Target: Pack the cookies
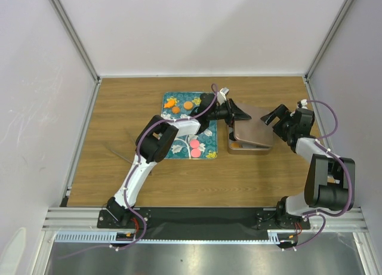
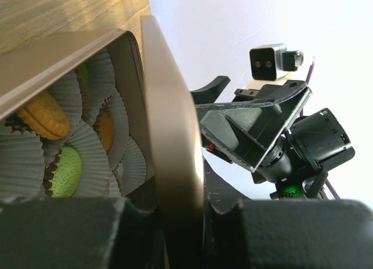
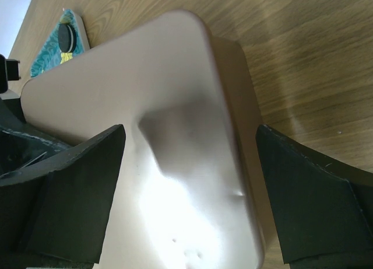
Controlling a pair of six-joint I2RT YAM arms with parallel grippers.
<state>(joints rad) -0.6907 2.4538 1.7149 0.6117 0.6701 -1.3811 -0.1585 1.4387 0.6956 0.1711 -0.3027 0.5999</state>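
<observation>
The tan lid point(image 1: 255, 127) is tilted over the tin box point(image 1: 239, 148). My left gripper point(image 1: 237, 113) is shut on the lid's left edge point(image 2: 175, 140), which stands between its jaws point(image 2: 183, 217). Inside the box point(image 2: 64, 59), white paper cups hold an orange cookie point(image 2: 44, 114) and a green cookie point(image 2: 67, 170). My right gripper point(image 1: 278, 116) is open, its fingers wide apart over the lid point(image 3: 157, 152), with nothing held point(image 3: 189, 187). Orange cookies point(image 1: 188, 105) and pink cookies point(image 1: 194, 144) lie on the teal floral tray point(image 1: 206, 148). A black cookie point(image 3: 67, 38) shows on the tray.
The tray sits just left of the tin on the wooden table point(image 1: 119, 144). White walls with metal posts close in the back and sides. My right gripper also shows beyond the lid in the left wrist view point(image 2: 256, 129).
</observation>
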